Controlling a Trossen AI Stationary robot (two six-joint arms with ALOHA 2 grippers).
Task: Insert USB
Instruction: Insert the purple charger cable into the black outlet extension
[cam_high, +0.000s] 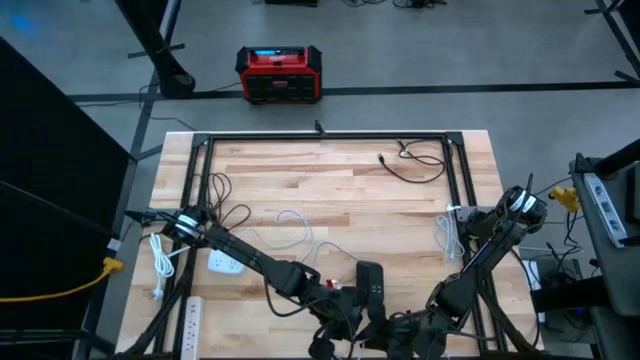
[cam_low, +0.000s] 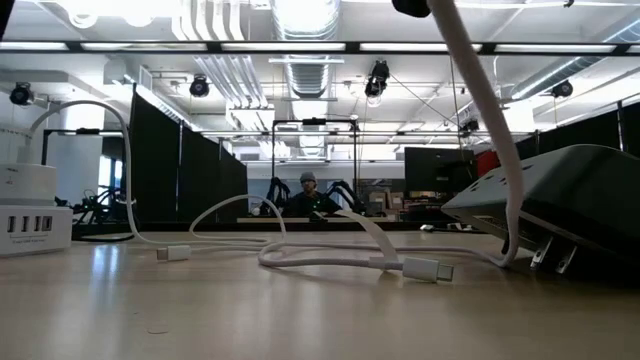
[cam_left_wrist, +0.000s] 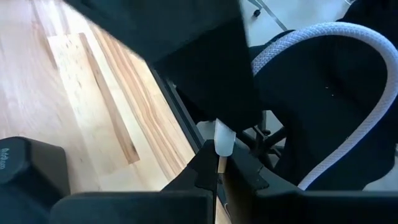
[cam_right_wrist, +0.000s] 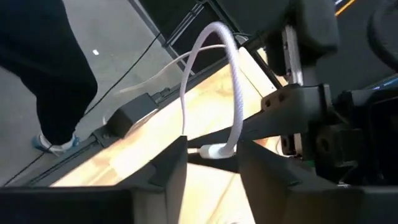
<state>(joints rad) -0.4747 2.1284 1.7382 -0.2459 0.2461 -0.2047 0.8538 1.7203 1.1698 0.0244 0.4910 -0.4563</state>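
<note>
Where the pale wood-grain table (cam_high: 400, 200) ends, left gripper (cam_left_wrist: 219, 171) clamped on white plug (cam_left_wrist: 222, 140) (braided cable (cam_right_wrist: 233, 74)), right gripper (cam_right_wrist: 211, 163) jaws apart

Left gripper (cam_left_wrist: 219, 177): tips meet on a white plug (cam_left_wrist: 222, 138); its cable end hidden behind dark housing just beyond.
Right gripper (cam_right_wrist: 212, 163): fingertips apart, white plug between them; white cable (cam_right_wrist: 214, 74) loops away, far end unseen.
Both grippers, overhead: crowded against the frame edge, tips indistinguishable.
Person (cam_low: 308, 197) beyond table: too small to make out.
</note>
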